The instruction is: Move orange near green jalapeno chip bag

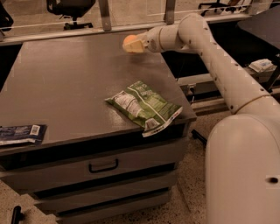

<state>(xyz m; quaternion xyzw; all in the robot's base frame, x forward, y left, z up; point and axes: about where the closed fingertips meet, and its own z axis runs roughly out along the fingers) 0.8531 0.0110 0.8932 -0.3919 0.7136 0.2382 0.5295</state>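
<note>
The orange (pixel 127 42) is small and round and sits between the fingers of my gripper (pixel 131 44) at the far right of the grey table (pixel 65 83). The gripper is closing around it just above the tabletop, with my white arm reaching in from the right. The green jalapeno chip bag (pixel 142 105) lies crinkled and flat near the table's front right corner, its white sealed edge hanging slightly over the front. The orange is well behind the bag, apart from it.
A flat dark-blue packet with a white label (pixel 19 133) lies at the table's front left edge. Drawers with a handle (pixel 103 166) are below the tabletop. My white base (pixel 245 175) stands right of the table. An office chair (pixel 70 8) is behind.
</note>
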